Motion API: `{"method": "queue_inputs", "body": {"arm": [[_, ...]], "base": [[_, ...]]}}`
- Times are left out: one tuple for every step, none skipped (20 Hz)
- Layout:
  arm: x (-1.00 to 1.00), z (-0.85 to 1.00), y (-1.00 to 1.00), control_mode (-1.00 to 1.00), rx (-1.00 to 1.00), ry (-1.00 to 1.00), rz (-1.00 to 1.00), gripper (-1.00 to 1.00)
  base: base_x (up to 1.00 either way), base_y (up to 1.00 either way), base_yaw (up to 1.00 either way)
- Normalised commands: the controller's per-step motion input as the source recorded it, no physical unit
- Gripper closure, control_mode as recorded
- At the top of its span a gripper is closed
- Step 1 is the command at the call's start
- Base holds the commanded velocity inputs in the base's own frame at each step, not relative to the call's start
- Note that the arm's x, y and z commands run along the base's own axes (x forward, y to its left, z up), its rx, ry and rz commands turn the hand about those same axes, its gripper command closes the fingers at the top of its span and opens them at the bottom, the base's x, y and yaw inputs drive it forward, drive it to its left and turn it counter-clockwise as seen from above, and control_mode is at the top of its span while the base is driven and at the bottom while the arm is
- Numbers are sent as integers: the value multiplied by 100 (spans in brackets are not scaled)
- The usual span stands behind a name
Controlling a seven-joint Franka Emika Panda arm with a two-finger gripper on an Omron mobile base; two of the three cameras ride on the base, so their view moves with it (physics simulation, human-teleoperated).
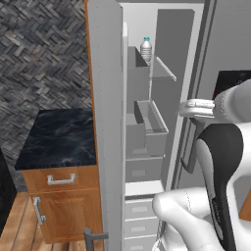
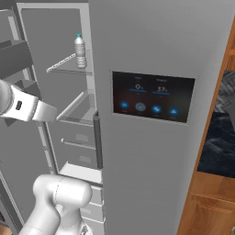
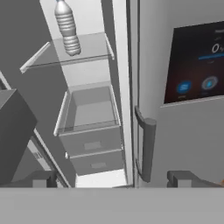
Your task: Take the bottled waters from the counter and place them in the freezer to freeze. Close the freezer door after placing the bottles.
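Bottled water point(image 3: 67, 27) stands upright on the freezer's glass shelf point(image 3: 87, 51), at about 11 o'clock in the hand view. Below the shelf the grey drawers are pushed in. The freezer door point(image 1: 105, 122) stands open. The gripper point(image 3: 111, 178) is spread wide and empty, fingertips point(image 3: 43, 178) well apart.

I saw the glass shelf point(image 3: 89, 48) high in the freezer point(image 1: 169, 59), toward my eleven o'clock, carrying one bottle point(image 3: 67, 27) upright. The counter point(image 1: 61, 137) lay at nine o'clock of the freezer door point(image 1: 105, 122).
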Motion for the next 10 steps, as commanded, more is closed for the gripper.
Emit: {"method": "queue_inputs", "body": {"arm": [[-51, -31, -9, -100, 0, 2, 0, -100], [-39, -29, -24, -100, 0, 5, 0, -100], [-25, -35, -24, -100, 0, 11, 0, -100], [-13, -30, -27, -100, 3, 13, 0, -100], [-2, -21, -28, -100, 11, 11, 4, -100], [0, -20, -20, -100, 10, 9, 2, -100], [0, -24, -1, -100, 3, 7, 1, -100], [0, -32, 0, -100, 0, 6, 0, -100], [0, -32, 0, -100, 0, 6, 1, -100], [0, -34, 0, -100, 0, 14, 0, -100]], "base": [[0, 0, 0], [0, 0, 0], [0, 0, 0], [0, 0, 0], [0, 0, 0], [0, 0, 0], [0, 0, 0], [0, 0, 0], [0, 0, 0], [0, 0, 0]]}}
